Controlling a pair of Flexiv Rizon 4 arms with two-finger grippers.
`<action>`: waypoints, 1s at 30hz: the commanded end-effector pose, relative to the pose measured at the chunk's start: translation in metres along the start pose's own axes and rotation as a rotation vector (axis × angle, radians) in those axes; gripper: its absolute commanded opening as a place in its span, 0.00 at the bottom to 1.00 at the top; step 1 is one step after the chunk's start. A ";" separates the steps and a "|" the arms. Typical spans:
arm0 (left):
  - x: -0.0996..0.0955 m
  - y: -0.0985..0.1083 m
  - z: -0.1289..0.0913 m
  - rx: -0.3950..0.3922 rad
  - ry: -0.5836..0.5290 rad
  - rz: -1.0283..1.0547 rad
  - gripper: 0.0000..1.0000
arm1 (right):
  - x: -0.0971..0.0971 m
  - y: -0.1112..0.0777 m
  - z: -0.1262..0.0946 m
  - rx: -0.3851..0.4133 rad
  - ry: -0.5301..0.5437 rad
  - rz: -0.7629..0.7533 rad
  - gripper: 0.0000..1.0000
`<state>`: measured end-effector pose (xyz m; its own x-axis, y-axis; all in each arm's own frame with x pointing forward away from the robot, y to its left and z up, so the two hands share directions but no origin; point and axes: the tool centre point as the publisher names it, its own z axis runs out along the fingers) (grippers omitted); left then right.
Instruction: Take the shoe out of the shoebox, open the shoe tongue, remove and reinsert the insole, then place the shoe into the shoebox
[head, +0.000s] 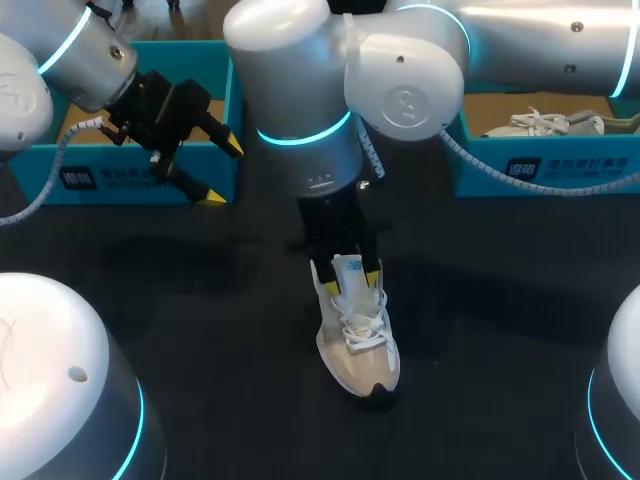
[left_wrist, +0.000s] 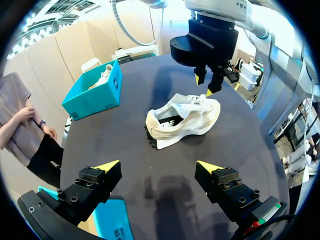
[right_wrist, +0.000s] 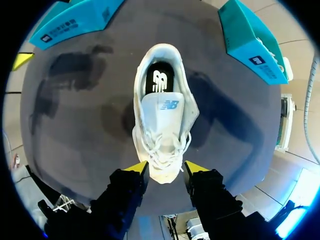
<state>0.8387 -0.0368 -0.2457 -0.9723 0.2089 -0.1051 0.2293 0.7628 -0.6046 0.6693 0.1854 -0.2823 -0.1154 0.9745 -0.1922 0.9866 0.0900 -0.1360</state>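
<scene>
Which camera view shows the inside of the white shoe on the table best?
The right wrist view: it looks straight down into the shoe, so the dark insole shows behind the tongue. In the head view the right gripper hides the opening. The left wrist view shows the shoe from the side.

Table (head: 200, 330) is dark. I log one white shoe (head: 358, 335) on its sole near the middle. Left shoebox (head: 100, 185) and right shoebox (head: 600, 152), both teal, sit along the far edge, well apart.
</scene>
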 end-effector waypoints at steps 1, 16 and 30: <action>0.001 0.000 -0.001 -0.005 -0.001 0.000 1.00 | -0.003 0.005 0.004 -0.001 0.010 -0.007 0.43; 0.001 0.000 -0.001 -0.005 -0.001 0.000 1.00 | -0.001 0.048 0.029 -0.045 0.052 -0.076 0.28; 0.001 0.000 -0.001 -0.005 -0.001 0.000 1.00 | -0.002 0.067 0.061 -0.041 0.093 -0.105 0.14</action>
<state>0.8387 -0.0367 -0.2457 -0.9723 0.2089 -0.1051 0.2293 0.7628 -0.6046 0.7288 0.1792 -0.3444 -0.2090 0.9730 -0.0982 0.9740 0.1982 -0.1097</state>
